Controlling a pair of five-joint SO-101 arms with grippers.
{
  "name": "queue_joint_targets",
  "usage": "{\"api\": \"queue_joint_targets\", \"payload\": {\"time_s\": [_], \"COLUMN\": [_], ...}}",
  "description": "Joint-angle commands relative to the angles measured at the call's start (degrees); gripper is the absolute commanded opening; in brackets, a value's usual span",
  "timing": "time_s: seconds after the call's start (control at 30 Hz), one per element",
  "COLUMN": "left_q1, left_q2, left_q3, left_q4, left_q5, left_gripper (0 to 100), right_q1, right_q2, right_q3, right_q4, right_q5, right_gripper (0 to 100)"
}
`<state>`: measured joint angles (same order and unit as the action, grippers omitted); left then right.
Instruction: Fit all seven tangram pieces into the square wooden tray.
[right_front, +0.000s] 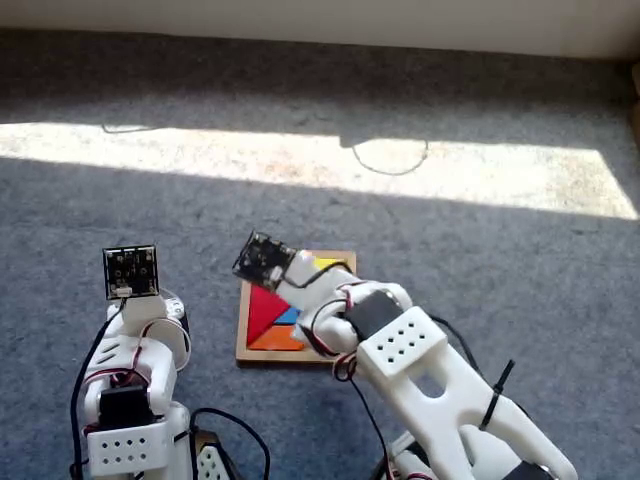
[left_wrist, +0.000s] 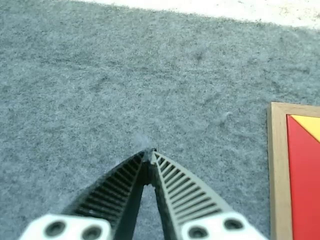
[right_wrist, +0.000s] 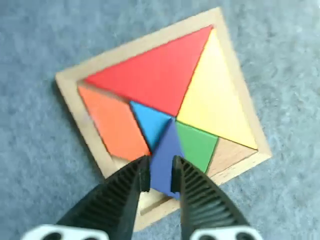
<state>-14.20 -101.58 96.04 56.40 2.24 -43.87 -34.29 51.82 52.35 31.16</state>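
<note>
The square wooden tray (right_wrist: 75, 107) lies on grey carpet. In it are a red triangle (right_wrist: 155, 75), a yellow triangle (right_wrist: 215, 100), an orange parallelogram (right_wrist: 115, 125), a light blue triangle (right_wrist: 152, 125) and a green square (right_wrist: 197, 145). A dark blue triangle (right_wrist: 166, 160) sits at the tray's near edge, and my right gripper (right_wrist: 160, 165) is closing on it, one finger at each side. Bare wood (right_wrist: 232, 152) shows beside the green square. My left gripper (left_wrist: 150, 154) is shut with nothing in it, low over the carpet, with the tray's rim (left_wrist: 276, 170) off to one side.
In the high view the right arm (right_front: 400, 345) stretches over the tray (right_front: 243, 345) and the left arm (right_front: 140, 340) stands beside it. A sunlit band and a thin cable (right_front: 390, 160) cross the carpet farther off. Open carpet surrounds the tray.
</note>
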Motion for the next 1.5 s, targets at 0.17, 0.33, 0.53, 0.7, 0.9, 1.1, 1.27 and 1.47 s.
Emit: {"api": "queue_joint_targets", "payload": {"time_s": [0.17,0.33,0.53,0.7,0.9,1.1,1.27,1.47], "left_q1": [-0.5,-0.5,-0.5,-0.5,-0.5,-0.5,-0.5,-0.6], "left_q2": [-2.5,-2.5,-2.5,-2.5,-2.5,-2.5,-2.5,-2.5], "left_q3": [1.1,1.1,1.1,1.1,1.1,1.1,1.1,1.1], "left_q4": [-0.1,-0.1,-0.1,-0.1,-0.1,-0.1,-0.1,-0.1], "left_q5": [-0.3,-0.3,-0.3,-0.3,-0.3,-0.3,-0.3,-0.3], "left_gripper": [1,1,1,1,1,1,1,1], "right_q1": [1.0,2.5,2.7,2.9,2.4,-0.4,-3.0,-3.4], "right_q2": [0.4,8.2,19.9,21.4,20.3,20.1,20.1,20.0], "right_q3": [-8.0,-5.5,-6.5,-7.2,-7.1,-7.1,-7.1,-7.1], "right_q4": [-5.4,-12.3,-12.8,-12.6,-9.1,-2.6,0.9,3.0], "right_q5": [-28.0,-32.4,-33.8,-33.8,-33.7,-33.5,-29.9,-24.1], "right_gripper": [2.3,2.2,2.2,2.2,2.2,2.2,2.2,2.2]}}
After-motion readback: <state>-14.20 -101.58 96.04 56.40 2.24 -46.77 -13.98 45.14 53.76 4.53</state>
